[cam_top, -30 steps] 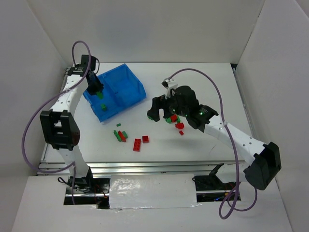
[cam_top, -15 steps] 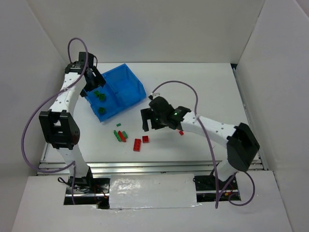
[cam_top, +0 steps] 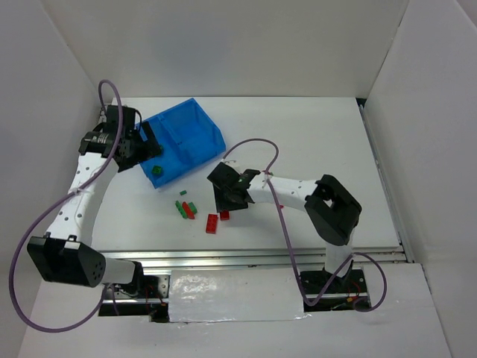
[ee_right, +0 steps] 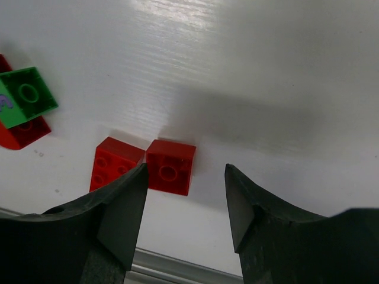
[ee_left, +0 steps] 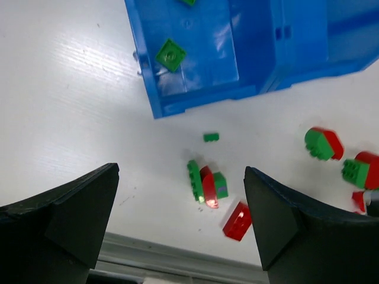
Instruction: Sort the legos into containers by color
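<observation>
Straddling a red lego (ee_right: 170,174) on the tabletop (ee_right: 266,71), the right fingers (ee_right: 118,219) are standing spread, ready to pinch it; the left fingers (ee_left: 71,213), spread and empty, are hovering with the blue bin (ee_left: 195,100) ahead.

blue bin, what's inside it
A flat green square brick lies in one compartment of the bright blue rectangular plastic bin; another green piece is cut off at the picture's edge. From above, the left gripper hides that compartment's corner.
</observation>
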